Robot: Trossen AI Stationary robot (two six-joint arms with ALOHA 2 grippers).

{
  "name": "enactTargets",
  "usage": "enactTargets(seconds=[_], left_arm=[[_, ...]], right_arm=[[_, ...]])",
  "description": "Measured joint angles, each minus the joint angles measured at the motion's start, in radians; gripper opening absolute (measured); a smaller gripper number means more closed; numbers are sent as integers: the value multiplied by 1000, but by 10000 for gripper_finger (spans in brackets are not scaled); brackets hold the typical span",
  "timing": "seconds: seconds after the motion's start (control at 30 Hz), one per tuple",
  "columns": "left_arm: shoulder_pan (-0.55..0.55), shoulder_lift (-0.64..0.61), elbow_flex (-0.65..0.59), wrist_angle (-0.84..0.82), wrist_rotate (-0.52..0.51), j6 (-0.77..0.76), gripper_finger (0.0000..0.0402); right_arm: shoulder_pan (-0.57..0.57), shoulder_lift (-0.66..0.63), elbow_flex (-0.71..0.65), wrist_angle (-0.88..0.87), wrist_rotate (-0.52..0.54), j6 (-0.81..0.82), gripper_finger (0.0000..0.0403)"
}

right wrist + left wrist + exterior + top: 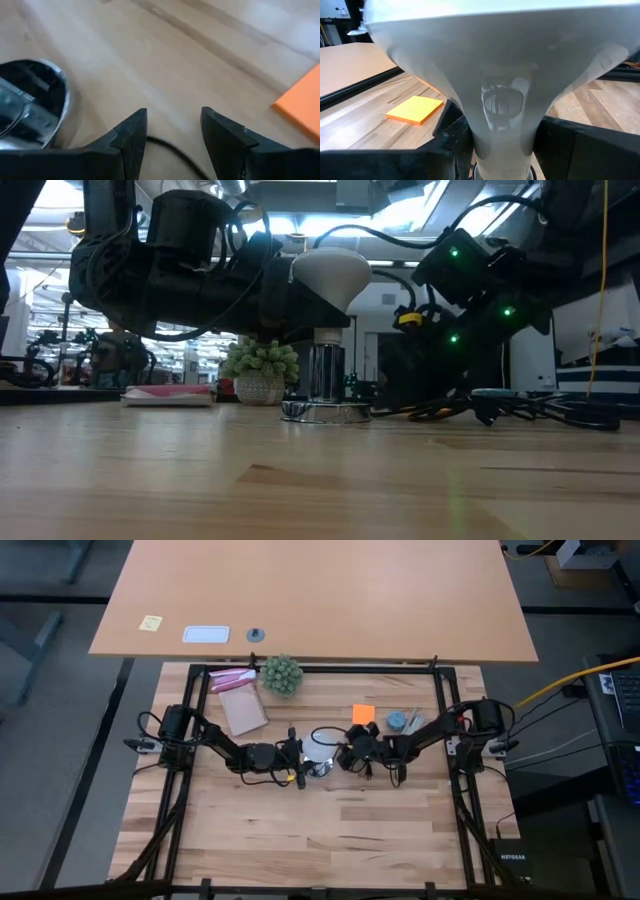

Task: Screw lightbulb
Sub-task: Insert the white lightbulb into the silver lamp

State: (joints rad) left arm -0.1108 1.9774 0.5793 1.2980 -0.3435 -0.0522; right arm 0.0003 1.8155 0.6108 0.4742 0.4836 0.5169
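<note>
Lightbulb (330, 273) stands upright in its socket (323, 411) mid-tabletop, my left claw (502, 150) gripping its neck, right claw (172, 132) open beside; tightening probably remains.

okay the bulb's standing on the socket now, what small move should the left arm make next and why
Probably twist the wrist to turn the lightbulb into the socket. The left gripper is shut on the bulb's neck, the bulb stands upright over the socket, and the right gripper sits open beside the base.
</note>
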Motion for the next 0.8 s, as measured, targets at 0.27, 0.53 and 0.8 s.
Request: enactTargets(seconds=[0.27, 0.53, 0.8], left_arm=[[0, 0, 0, 0, 0, 0, 153], [0, 0, 0, 0, 0, 0, 153], [0, 0, 0, 1, 0, 0, 153]], right_arm=[[7, -83, 0, -66, -57, -2, 182], [55, -185, 0, -164, -71, -2, 119], [114, -192, 0, -124, -327, 34, 57]])
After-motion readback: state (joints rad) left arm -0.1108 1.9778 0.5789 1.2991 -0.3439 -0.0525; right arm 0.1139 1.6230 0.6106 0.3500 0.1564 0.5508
